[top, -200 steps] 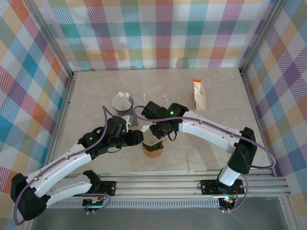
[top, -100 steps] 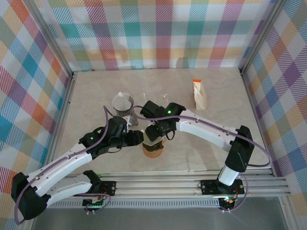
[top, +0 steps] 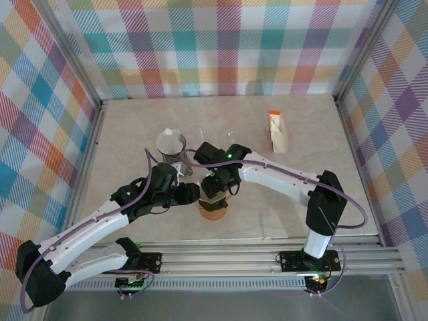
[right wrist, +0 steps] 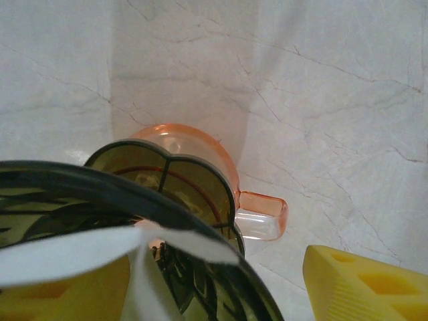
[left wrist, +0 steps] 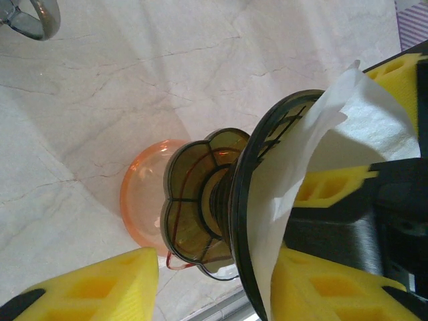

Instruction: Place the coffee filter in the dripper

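White filter [left wrist: 348, 120] (creased) inside dark dripper [left wrist: 194, 200]

No readable text, label, brand, number or sign anywhere, any clock direction.

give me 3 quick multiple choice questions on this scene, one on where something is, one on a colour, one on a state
1. The dark ribbed plastic dripper rests on: A a blue plate; B the translucent orange cup; C a wooden box.
2. The paper coffee filter is: A white; B brown; C green.
3. The filter is: A lying flat under the cup; B partly in the dripper, edge past its rim; C rolled into a ball.

Answers: B, the left wrist view shows the cup right under the dripper's base; A, the paper is plain white; B, it rises out of the dripper's black rim.
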{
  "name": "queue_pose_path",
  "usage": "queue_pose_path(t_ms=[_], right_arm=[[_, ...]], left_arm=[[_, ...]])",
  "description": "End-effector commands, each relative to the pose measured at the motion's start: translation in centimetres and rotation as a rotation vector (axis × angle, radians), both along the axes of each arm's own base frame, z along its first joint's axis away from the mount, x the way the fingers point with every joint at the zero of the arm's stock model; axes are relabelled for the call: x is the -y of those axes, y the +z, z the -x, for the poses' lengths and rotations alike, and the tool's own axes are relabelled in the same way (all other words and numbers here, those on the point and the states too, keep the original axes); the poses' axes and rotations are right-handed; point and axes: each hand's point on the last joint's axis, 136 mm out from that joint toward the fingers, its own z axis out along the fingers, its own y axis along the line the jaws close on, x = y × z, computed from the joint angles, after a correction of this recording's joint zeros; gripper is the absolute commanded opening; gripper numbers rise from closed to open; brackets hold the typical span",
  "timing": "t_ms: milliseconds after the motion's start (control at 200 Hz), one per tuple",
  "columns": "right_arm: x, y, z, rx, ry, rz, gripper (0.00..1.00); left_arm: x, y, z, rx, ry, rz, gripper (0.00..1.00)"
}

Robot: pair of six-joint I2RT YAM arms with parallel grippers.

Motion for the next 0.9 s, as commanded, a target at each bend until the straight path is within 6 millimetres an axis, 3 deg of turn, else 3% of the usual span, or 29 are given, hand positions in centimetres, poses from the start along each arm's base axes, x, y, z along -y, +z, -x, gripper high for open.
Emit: queue_pose_path(t_ms=[0, 430, 695, 895], right_arm=[[0.0, -1.5, 0.1, -0.032, -0.008, 0.017, 0.69], [0.7, -2.7, -0.1, -0.024, -0.026, 0.058, 0.70], [0.9, -3.1, -0.1, -0.028, -0.030, 0.074, 0.71], [0.8, -2.9, -0.2, -0.023, -0.029, 0.069, 0.71]], left_arm=[[-0.2, -0.4, 0.2, -0.016, 0.005, 0.005, 0.47], [-0.2, -0.7, 0.3, -0.023, 0.007, 0.006, 0.47], [-1.0, 0.9, 0.2, 0.020, 0.032, 0.014, 0.58], [-1.1, 0.1, 0.1, 0.009, 0.042, -0.011, 0.59]])
